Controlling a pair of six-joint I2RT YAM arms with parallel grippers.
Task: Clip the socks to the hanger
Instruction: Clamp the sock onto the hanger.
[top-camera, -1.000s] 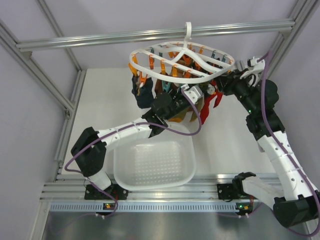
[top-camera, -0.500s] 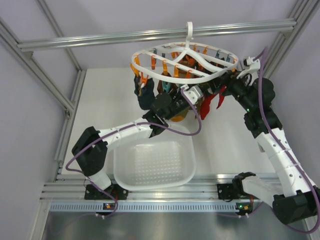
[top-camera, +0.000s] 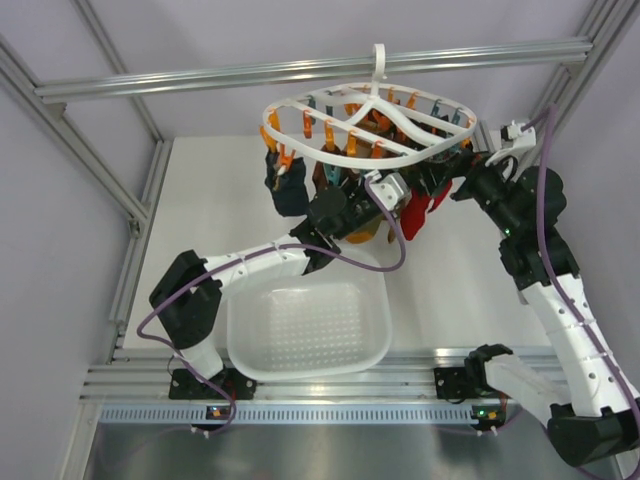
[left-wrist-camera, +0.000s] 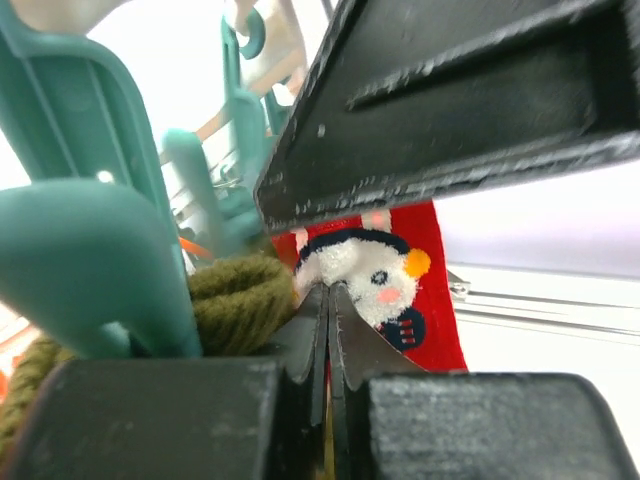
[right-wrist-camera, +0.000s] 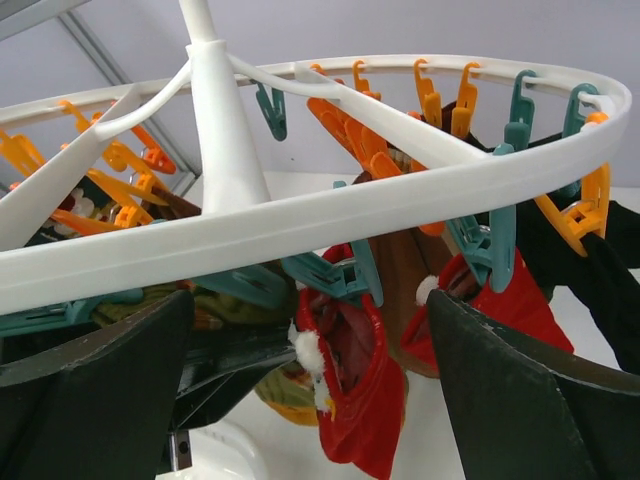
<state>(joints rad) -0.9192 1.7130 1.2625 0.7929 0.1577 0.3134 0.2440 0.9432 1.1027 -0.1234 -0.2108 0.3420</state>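
The white hanger (top-camera: 372, 128) hangs by its hook from the rail, ringed with orange and teal clips. One red sock (right-wrist-camera: 385, 400) hangs from a teal clip (right-wrist-camera: 335, 272), its cuff open. A second red sock (right-wrist-camera: 510, 300) hangs from another teal clip (right-wrist-camera: 490, 245) to the right. My left gripper (left-wrist-camera: 328, 300) is shut, with the white-patched edge of the red sock (left-wrist-camera: 372, 275) at its tips. It reaches under the ring (top-camera: 388, 197). My right gripper (right-wrist-camera: 320, 400) stands wide open just short of the socks, holding nothing, at the ring's right side (top-camera: 445, 185).
A white perforated basket (top-camera: 380, 300) sits on the table below the left arm. Dark socks (top-camera: 290, 192) and an olive-green sock (left-wrist-camera: 235, 300) are clipped on the hanger too. The metal rail (top-camera: 200, 82) crosses overhead, and frame posts stand at both sides.
My right gripper has opened wide and barely moved. The hanger has swung a little. The left gripper has stayed shut in place.
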